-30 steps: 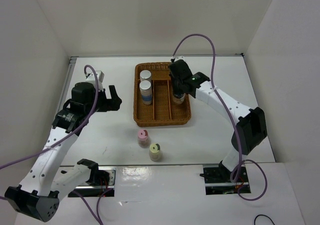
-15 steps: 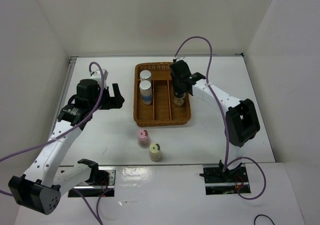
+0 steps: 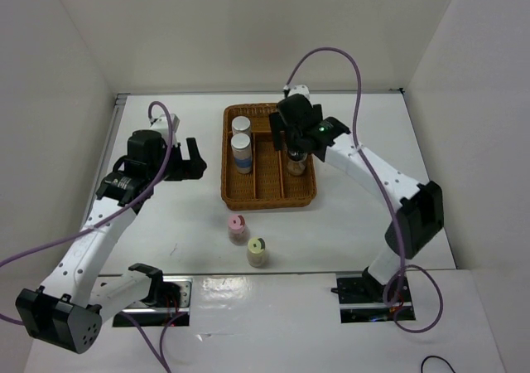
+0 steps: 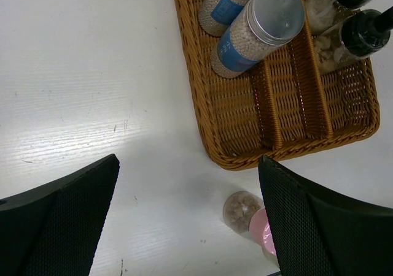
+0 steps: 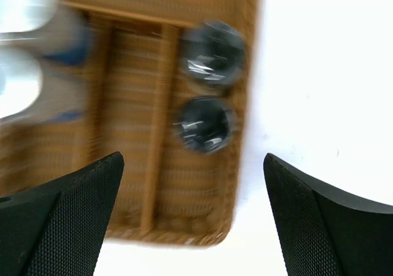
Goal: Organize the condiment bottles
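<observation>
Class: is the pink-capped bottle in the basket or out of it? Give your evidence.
Out. The pink-capped bottle sits on the table, in front of the wicker basket, beside the yellow-capped bottle.

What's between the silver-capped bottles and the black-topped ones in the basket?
Only the basket's empty middle compartment, walled by two wicker dividers; silver-capped bottles stand left of it, black-topped bottles right. The top view shows this.

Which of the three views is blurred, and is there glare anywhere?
Right wrist view: blurred throughout, a black-topped bottle and the wicker basket look smeared. Left wrist view: sharp, the silver-capped bottle is crisp. Top external view: evenly lit, with glare on the glossy strip between the arm bases.
</observation>
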{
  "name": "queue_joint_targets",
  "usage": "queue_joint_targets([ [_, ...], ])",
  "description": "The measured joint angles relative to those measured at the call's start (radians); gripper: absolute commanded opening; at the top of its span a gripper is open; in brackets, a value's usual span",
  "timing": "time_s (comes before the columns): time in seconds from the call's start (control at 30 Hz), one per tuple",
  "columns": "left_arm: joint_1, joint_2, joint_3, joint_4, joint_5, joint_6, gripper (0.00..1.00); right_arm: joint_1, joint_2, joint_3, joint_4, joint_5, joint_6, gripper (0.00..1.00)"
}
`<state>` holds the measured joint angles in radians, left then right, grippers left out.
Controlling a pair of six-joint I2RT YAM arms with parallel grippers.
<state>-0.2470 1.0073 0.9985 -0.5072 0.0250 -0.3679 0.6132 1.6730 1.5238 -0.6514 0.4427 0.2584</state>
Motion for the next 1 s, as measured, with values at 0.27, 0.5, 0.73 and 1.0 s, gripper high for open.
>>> queue_joint_targets([
  [0.27,0.011,0.005,0.003,-0.011,-0.011,-0.008,1.0,0.323,-0.237,0.023,0.013,-0.101,-0.032,0.99],
  [0.5,0.067,0.126,0.081,-0.078,-0.104,-0.071,1.0,0.498,-0.224,-0.16,0.026,-0.203,0.056,0.99],
  [0.73,0.112,0.211,0.095,-0.1,-0.098,-0.092,1.0,0.58,-0.09,-0.195,0.038,-0.241,0.093,0.99],
  [1.0,0.135,0.21,0.095,-0.099,-0.094,-0.081,1.0,0.576,-0.06,-0.216,0.122,-0.237,0.122,0.99],
])
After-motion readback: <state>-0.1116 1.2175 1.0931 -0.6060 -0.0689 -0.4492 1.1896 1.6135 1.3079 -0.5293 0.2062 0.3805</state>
